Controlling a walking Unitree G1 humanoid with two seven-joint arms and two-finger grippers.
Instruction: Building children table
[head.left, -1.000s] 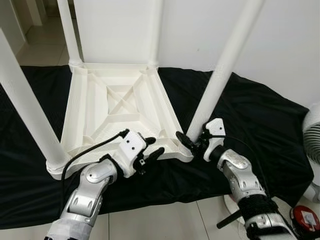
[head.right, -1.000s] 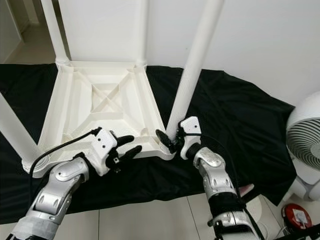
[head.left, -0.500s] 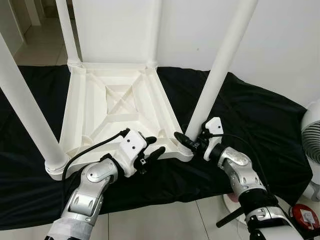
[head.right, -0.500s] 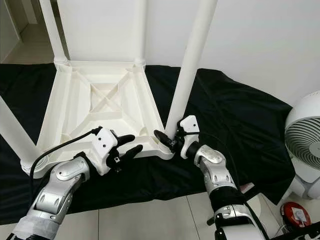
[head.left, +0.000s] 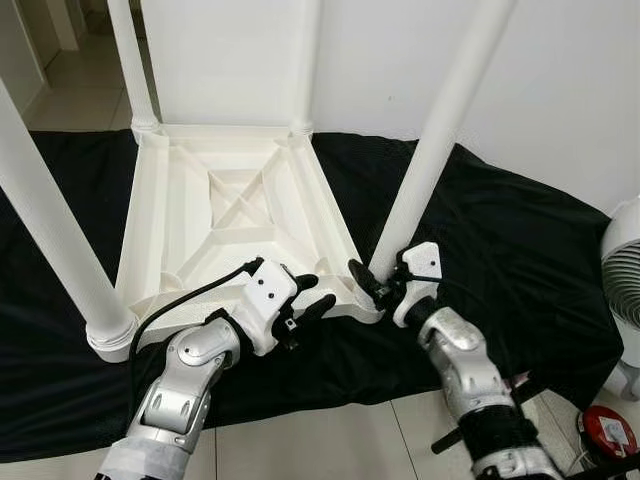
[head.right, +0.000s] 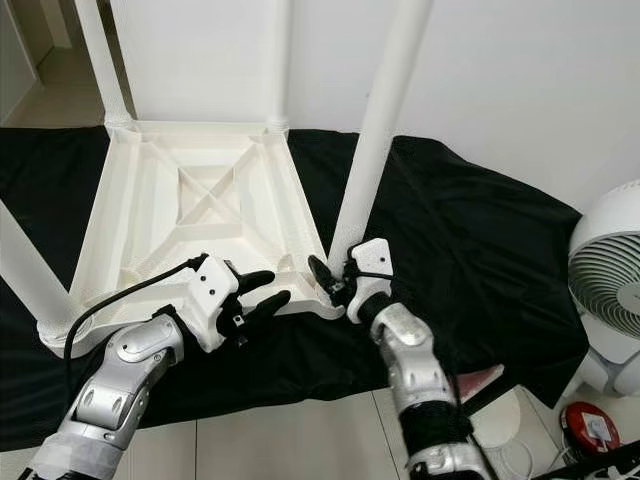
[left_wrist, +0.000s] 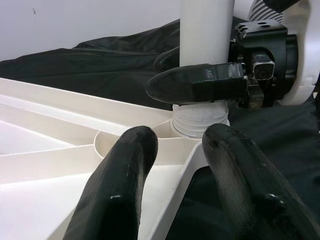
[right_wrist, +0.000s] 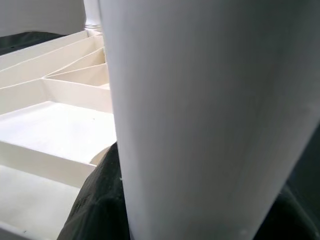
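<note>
Children's table (head.left: 235, 215), white plastic, is laid upside down on a black cloth (head.left: 500, 250) spread over a table, its four legs pointing up, each long axis roughly vertical. It is judged light and stiff but smooth, best gripped low on a leg. The near right leg (head.left: 430, 165) is clasped at its threaded base by the right end effector (head.left: 378, 287), fingers closed around it. The left end effector (head.left: 308, 297) is held narrowly parted over the tabletop's near edge.
</note>
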